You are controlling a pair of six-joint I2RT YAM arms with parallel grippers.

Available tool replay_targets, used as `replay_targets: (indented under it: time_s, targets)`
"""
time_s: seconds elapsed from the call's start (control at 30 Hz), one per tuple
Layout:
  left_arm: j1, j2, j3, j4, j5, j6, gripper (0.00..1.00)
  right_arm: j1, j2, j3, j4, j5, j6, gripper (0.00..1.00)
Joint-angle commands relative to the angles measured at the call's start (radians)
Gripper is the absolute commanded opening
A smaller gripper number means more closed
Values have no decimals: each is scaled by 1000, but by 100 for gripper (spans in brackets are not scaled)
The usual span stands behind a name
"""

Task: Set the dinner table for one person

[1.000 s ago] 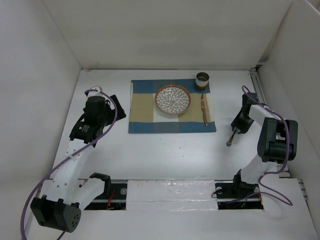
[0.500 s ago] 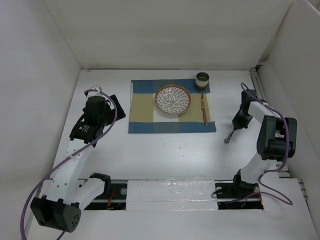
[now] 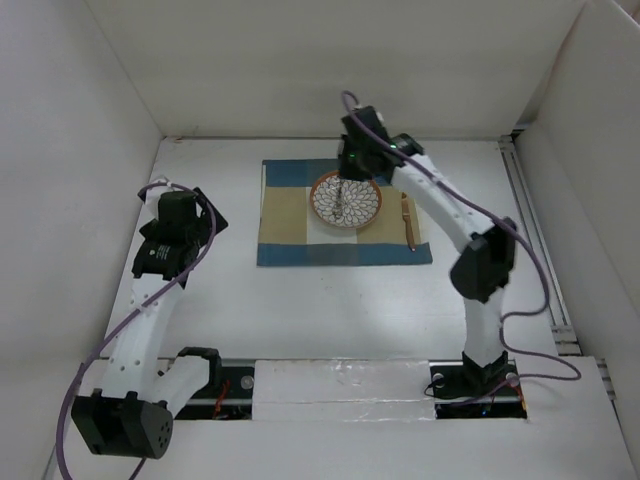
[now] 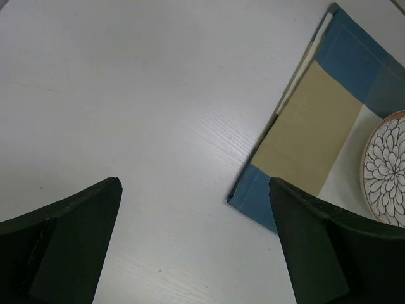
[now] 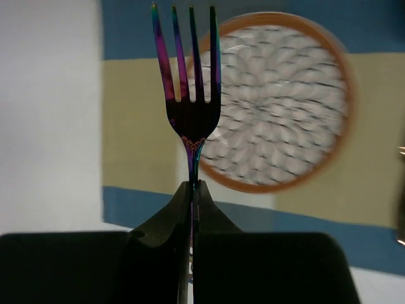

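One fork (image 5: 192,117) gripped by right claw (image 5: 193,188), over plate (image 5: 281,95).

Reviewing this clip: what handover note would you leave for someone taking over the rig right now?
Left gripper: open, empty, over bare table left of the placemat.
Right gripper: shut on the fork, held above the plate.
Done: plate on the placemat, knife on the placemat to its right.
Left: set the fork down, probably on the placemat left of the plate, then release.
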Motion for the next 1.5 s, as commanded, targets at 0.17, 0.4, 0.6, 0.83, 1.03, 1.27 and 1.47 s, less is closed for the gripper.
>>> replay_targets:
  time_s: [0.17, 0.4, 0.6, 0.83, 1.03, 1.27, 1.47]
  targets:
    - [4, 29, 8, 26, 68, 28, 100, 164, 536, 618, -196, -100, 61, 0]
    - [4, 38, 8, 35, 88, 37, 100, 198, 541, 440, -1, -183, 98, 0]
    - [4, 38, -1, 35, 108, 46, 100, 207, 596, 491, 8, -201, 120, 0]
    - [4, 38, -1, 45, 126, 46, 100, 187, 596, 506, 57, -247, 134, 0]
    - [4, 38, -1, 45, 136, 55, 100, 155, 633, 519, 66, -260, 134, 0]
    - [4, 38, -1, 54, 154, 64, 100, 135, 667, 538, 94, -269, 116, 0]
    - [4, 38, -1, 54, 163, 64, 100, 135, 678, 526, 143, -269, 107, 0]
